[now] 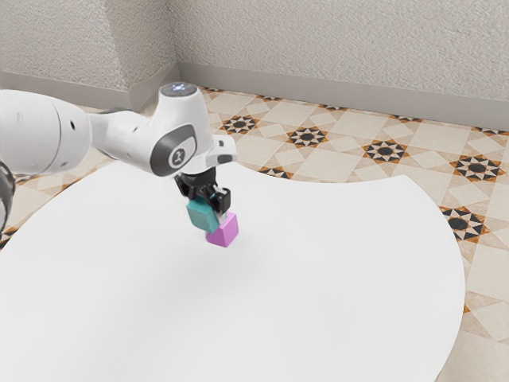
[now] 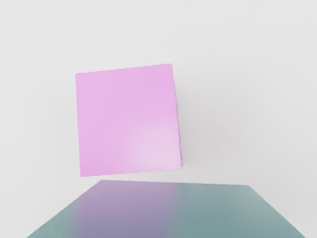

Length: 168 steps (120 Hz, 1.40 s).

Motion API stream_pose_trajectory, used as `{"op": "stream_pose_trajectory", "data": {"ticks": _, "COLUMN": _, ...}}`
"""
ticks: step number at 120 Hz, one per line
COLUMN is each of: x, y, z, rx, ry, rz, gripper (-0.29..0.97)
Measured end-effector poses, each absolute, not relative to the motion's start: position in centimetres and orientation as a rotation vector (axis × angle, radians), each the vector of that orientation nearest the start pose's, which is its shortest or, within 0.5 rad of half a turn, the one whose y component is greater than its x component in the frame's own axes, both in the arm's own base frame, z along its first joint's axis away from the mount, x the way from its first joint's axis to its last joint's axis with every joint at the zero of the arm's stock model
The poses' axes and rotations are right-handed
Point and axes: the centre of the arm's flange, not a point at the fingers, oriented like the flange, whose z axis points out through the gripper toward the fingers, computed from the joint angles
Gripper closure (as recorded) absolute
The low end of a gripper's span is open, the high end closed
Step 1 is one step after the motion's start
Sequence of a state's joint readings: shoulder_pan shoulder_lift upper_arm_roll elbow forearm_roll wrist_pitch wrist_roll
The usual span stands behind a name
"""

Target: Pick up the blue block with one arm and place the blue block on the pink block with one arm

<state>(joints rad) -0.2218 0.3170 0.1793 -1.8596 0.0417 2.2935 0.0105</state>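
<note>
A teal-blue block (image 1: 201, 215) hangs in my black gripper (image 1: 205, 208), whose fingers are shut on it from two sides. It is held just above the table, beside and slightly higher than the pink block (image 1: 224, 230), on that block's side toward the exterior view's left. The pink block rests on the white table (image 1: 318, 278). In the wrist view the pink block (image 2: 128, 124) lies flat on the white surface beyond the hand, and the held teal-blue block (image 2: 168, 210) shows large and blurred at the lower edge.
The round white table is bare around the two blocks, with wide free room toward the exterior view's right and front. Patterned floor tiles (image 1: 382, 151) and a grey wall lie beyond the table's far edge.
</note>
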Motion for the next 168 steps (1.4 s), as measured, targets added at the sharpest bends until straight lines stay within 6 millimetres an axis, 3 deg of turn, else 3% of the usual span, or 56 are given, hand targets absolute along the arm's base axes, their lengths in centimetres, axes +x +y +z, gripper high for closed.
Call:
{"op": "stream_pose_trajectory", "data": {"ticks": 44, "x": 69.4, "y": -1.1, "z": 34.6, "rx": -3.069, "ry": 0.031, "rz": -0.196, "gripper": 0.36}}
{"op": "stream_pose_trajectory", "data": {"ticks": 77, "x": 69.8, "y": -0.8, "z": 33.0, "rx": -3.092, "ry": 0.001, "rz": -0.165, "gripper": 0.37}}
{"op": "stream_pose_trajectory", "data": {"ticks": 105, "x": 69.8, "y": -0.9, "z": 33.5, "rx": -3.117, "ry": -0.006, "rz": -0.177, "gripper": 0.13}}
{"op": "stream_pose_trajectory", "data": {"ticks": 109, "x": 69.6, "y": -0.9, "z": 34.4, "rx": -3.120, "ry": -0.006, "rz": -0.194, "gripper": 0.11}}
{"op": "stream_pose_trajectory", "data": {"ticks": 116, "x": 68.1, "y": -1.8, "z": 38.2, "rx": -3.135, "ry": 0.011, "rz": -0.253, "gripper": 0.08}}
{"op": "stream_pose_trajectory", "data": {"ticks": 132, "x": 61.5, "y": -6.3, "z": 49.3, "rx": -3.183, "ry": 0.121, "rz": -0.406, "gripper": 0.04}}
{"op": "stream_pose_trajectory", "data": {"ticks": 144, "x": 56.6, "y": -7.4, "z": 56.1, "rx": -3.218, "ry": 0.178, "rz": -0.472, "gripper": 0.03}}
{"op": "stream_pose_trajectory", "data": {"ticks": 150, "x": 55.1, "y": -6.9, "z": 57.5, "rx": -3.228, "ry": 0.176, "rz": -0.455, "gripper": 0.02}}
{"op": "stream_pose_trajectory", "data": {"ticks": 159, "x": 53.4, "y": -4.5, "z": 57.9, "rx": -3.232, "ry": 0.123, "rz": -0.390, "gripper": 0.02}}
{"op": "stream_pose_trajectory", "data": {"ticks": 168, "x": 52.4, "y": -3.6, "z": 58.1, "rx": -3.225, "ry": 0.110, "rz": -0.332, "gripper": 0.01}}
